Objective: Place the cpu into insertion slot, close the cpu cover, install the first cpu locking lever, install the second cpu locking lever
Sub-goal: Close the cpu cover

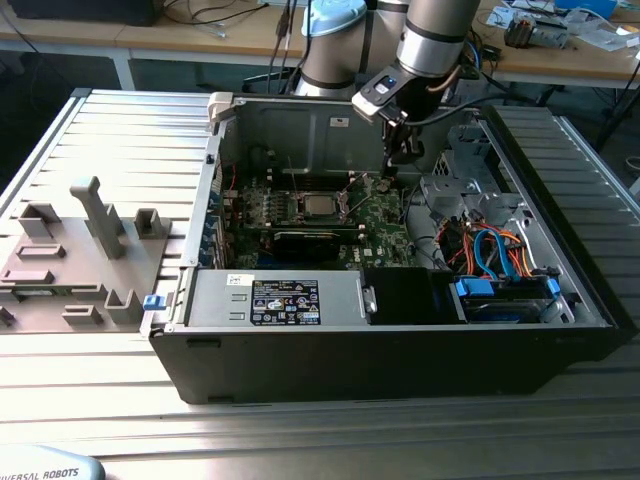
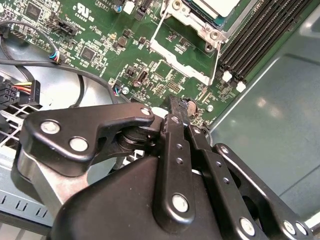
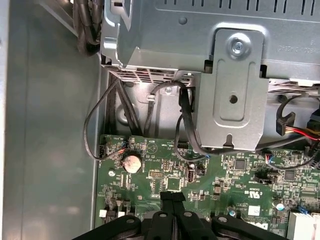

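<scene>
Gripper (image 3: 172,196) pinched shut, empty, tips low over green board (image 3: 240,180) near coin battery (image 3: 131,162). Metal bracket (image 3: 232,100) and black cables (image 3: 182,125) crowd just beyond. cpu (image 1: 320,205) sits apart, cover (image 2: 182,65) open.

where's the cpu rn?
In the exterior view the cpu sits in the insertion slot at the middle of the green board; the gripper is over the board to the exterior view's right of it.

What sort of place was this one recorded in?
Probably a robotics lab or workshop: an opened computer case lies on a ribbed metal table, grey fixture blocks stand beside it, and cluttered workbenches with cables run behind the robot arm.
</scene>
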